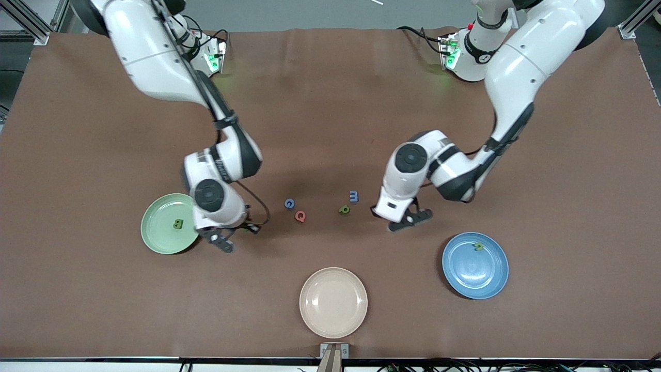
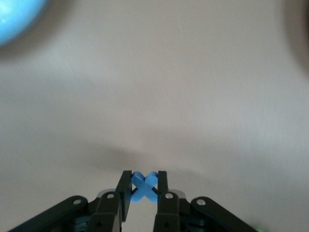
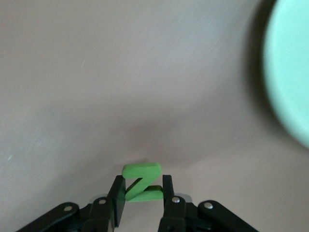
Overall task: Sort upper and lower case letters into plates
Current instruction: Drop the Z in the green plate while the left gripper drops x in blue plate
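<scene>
The mint green plate (image 1: 160, 230) lies toward the right arm's end of the table with a green B (image 1: 177, 224) in it. My right gripper (image 1: 223, 242) is beside this plate, low over the table. In the right wrist view it (image 3: 141, 181) is shut on a green Z (image 3: 141, 171), and the plate's rim (image 3: 289, 72) shows off to one side. The blue plate (image 1: 472, 271) lies toward the left arm's end and holds a small yellow-green letter (image 1: 478, 246). My left gripper (image 1: 410, 219) is over the table near it, shut (image 2: 144, 176) on a blue X (image 2: 145, 187).
A blue G (image 1: 289, 203), a red Q (image 1: 300, 216), a green P (image 1: 344, 209) and a blue m (image 1: 353, 196) lie on the brown mat between the grippers. A beige plate (image 1: 333, 302) sits nearest the front camera. A corner of the blue plate (image 2: 14, 19) shows in the left wrist view.
</scene>
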Tool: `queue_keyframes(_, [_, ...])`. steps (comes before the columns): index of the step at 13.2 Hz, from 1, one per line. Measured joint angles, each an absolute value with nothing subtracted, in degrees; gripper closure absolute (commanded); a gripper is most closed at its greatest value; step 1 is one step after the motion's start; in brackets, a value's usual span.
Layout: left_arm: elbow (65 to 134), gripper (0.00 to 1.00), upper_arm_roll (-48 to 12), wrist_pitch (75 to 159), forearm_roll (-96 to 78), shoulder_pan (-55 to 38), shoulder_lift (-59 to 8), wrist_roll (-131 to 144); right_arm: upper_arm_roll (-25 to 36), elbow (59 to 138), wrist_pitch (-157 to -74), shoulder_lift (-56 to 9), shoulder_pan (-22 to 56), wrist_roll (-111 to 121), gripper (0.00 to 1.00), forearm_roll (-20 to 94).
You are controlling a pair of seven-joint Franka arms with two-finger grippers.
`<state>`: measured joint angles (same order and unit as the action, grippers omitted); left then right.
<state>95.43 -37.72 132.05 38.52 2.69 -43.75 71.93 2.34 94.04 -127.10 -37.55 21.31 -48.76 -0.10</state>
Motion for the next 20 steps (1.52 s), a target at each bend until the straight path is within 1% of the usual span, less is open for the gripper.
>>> queue_keyframes(4, [91.1, 1.0, -37.62, 131.21, 38.54, 11.88, -43.33, 56.28, 2.42, 103.53, -126.8, -29.39, 11.41, -30.5, 1.0, -0.12])
queue_keyframes(6, [90.52, 0.99, -37.51, 131.19, 38.54, 16.3, -43.43, 47.03, 2.39, 107.47, -129.0, -27.97, 8.62, -25.62, 0.99, -0.12])
queue_keyframes(7, [90.5, 0.98, -37.46, 131.18, 38.54, 18.02, -43.69, 43.38, 2.39, 109.35, -130.87, -27.8, 7.63, -23.64, 0.98, -0.12])
queue_keyframes(9, [90.49, 0.89, -36.28, 131.17, 38.54, 19.68, -44.73, 39.21, 2.38, 112.88, -134.48, -27.75, 5.94, -20.42, 0.89, -0.12])
queue_keyframes(10, [90.5, 0.84, -35.37, 131.22, 38.52, 19.64, -45.46, 38.73, 2.38, 113.99, -135.21, -27.75, 5.11, -19.33, 0.88, -0.13])
queue_keyframes(11, [90.5, 0.77, -35.07, 131.25, 38.52, 19.49, -46.31, 38.72, 2.37, 114.63, -135.43, -27.75, 4.42, -18.5, 0.71, -0.13])
queue_keyframes(12, [90.5, 0.7, -35.04, 131.27, 38.42, 19.26, -47.08, 38.72, 2.37, 114.97, -135.45, -27.74, 3.94, -17.96, 0.11, -0.14])
queue_keyframes(13, [90.49, 0.65, -35.05, 131.3, 38.08, 18.99, -47.56, 38.74, 2.36, 115.1, -135.45, -27.73, 3.67, -17.57, 0.0, -0.14])
queue_keyframes(14, [90.46, 0.54, -35.05, 131.3, 37.48, 18.79, -47.76, 38.78, 2.36, 115.1, -135.46, -27.71, 3.56, -17.4, 0.0, -0.14])
queue_keyframes(15, [90.45, 0.39, -35.05, 131.3, 36.72, 18.68, -47.79, 38.78, 2.34, 115.08, -135.46, -27.63, 3.56, -17.34, 0.0, -0.14])
queue_keyframes(17, [90.35, 0.0, -35.05, 131.3, 35.81, 18.6, -47.79, 38.78, 1.93, 114.66, -135.5, -27.31, 3.58, -17.48, 0.0, -0.1])
queue_keyframes(19, [89.99, 0.0, -35.25, 131.36, 34.9, 18.58, -47.76, 38.78, 1.0, 113.41, -135.51, -27.07, 4.75, -21.36, 0.0, 0.04])
queue_keyframes(20, [89.72, 0.0, -35.81, 131.38, 33.8, 18.62, -47.64, 38.85, 0.64, 112.63, -135.52, -27.06, 6.66, -25.54, 0.0, 0.04])
